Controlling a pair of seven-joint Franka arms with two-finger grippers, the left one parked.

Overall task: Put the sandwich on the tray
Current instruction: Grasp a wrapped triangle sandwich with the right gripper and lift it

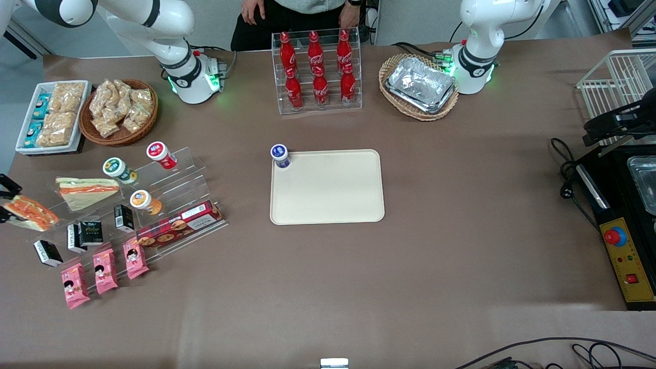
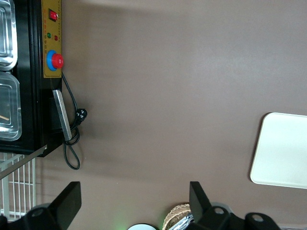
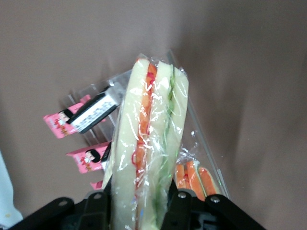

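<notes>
Apparently label-free, sandwich sits clamped in gripper.

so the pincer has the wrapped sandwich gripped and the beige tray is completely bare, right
Not quite. The pincer does grip the sandwich, held above the snack shelf, but the tray is not bare: the front view shows a blue-lidded cup on its corner.

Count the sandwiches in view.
2. The sandwich, clamped in the gripper at the working arm's table end; a larger pale sandwich on the clear shelf beside it.
</notes>
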